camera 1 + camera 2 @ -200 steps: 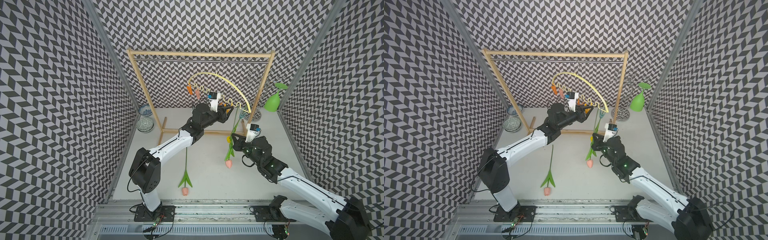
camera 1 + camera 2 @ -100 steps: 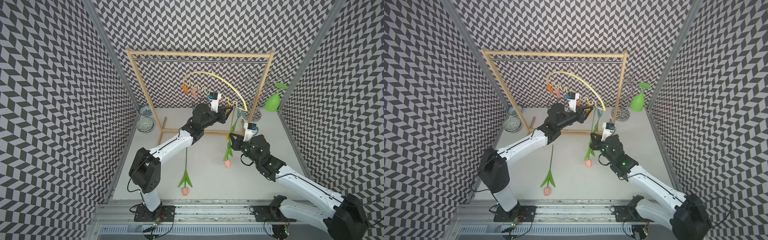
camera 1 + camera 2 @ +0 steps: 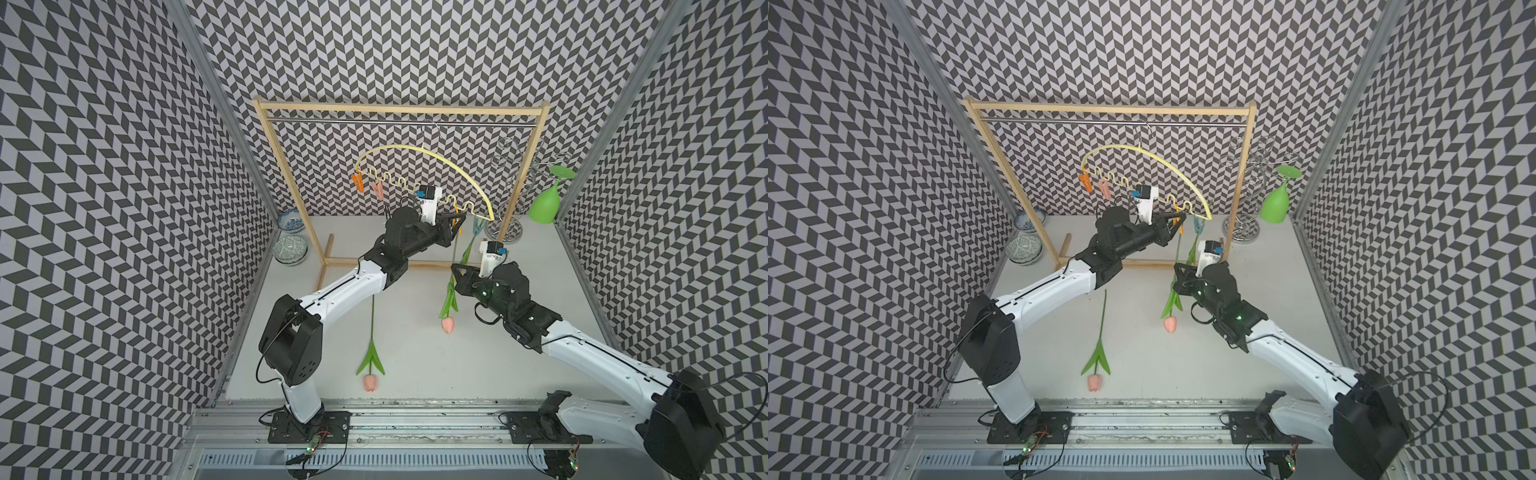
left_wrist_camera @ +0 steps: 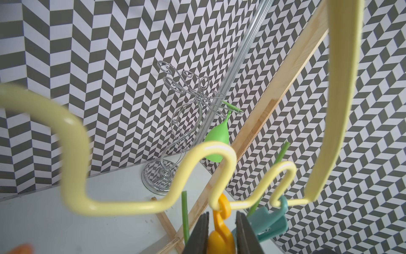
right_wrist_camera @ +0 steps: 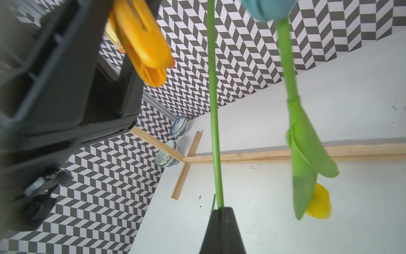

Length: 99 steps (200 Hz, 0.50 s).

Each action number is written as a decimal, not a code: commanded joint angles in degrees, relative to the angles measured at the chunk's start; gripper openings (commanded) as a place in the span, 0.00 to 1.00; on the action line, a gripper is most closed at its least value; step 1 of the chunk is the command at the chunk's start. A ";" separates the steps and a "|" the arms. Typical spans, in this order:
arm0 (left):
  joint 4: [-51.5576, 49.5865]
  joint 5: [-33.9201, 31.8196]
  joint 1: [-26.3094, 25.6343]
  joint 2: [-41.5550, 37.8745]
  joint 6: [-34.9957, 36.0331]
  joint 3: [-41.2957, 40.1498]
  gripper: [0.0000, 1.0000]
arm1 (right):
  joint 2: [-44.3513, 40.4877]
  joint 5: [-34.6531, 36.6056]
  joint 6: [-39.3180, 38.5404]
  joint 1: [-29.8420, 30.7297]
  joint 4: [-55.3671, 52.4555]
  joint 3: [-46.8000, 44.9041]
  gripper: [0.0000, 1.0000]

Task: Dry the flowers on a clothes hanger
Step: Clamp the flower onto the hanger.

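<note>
1. Now, at the back, the pale yellow arched plastic clothes hanger (image 4: 345, 44) hangs by its metal hook from the rail of the tall wooden rack (image 3: 399, 109). It is tilted, with the end nearer the right arm riding lower.
2. On the hanger's wavy bar, close to that low end, the left pincer (image 4: 222, 220) is clamped on the handle end of an orange plastic peg (image 5: 140, 44). I take that squeeze as meant to spread the peg's mouth. Seen from the right wrist, the mouth looks slightly parted, though I can't be sure.
3. Over on the other side, the right pincer (image 5: 222, 211) is shut on the thin green stem of a pink tulip (image 5: 214, 110). The head hangs down and the cut end stands up just beside the orange peg. A gap shows between stem and peg, so the stem is not yet in the mouth.
4. Next along the bar, the yellow tulip (image 5: 305, 154) already dangles head down from the blue-green peg (image 4: 270, 220). A second pink tulip (image 3: 370, 381) lies flat on the pale desk (image 3: 415, 365), well apart from both pincers.
5. So the step in hand looks like pegging the second flower of three.
6. Next, the right arm needs to slide the stem tip sideways into the peg's mouth.
7. Then the left pincer should ease off so the peg bites, and only after that should the right let go.
8. Mind that the hanger swings freely, so a clumsy nudge could carry the peg away from the stem.
</note>
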 commanded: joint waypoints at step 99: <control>1.95 1.38 1.01 0.68 0.84 -0.31 0.24 | -0.58 -0.41 -1.00 -0.92 0.13 5.73 0.00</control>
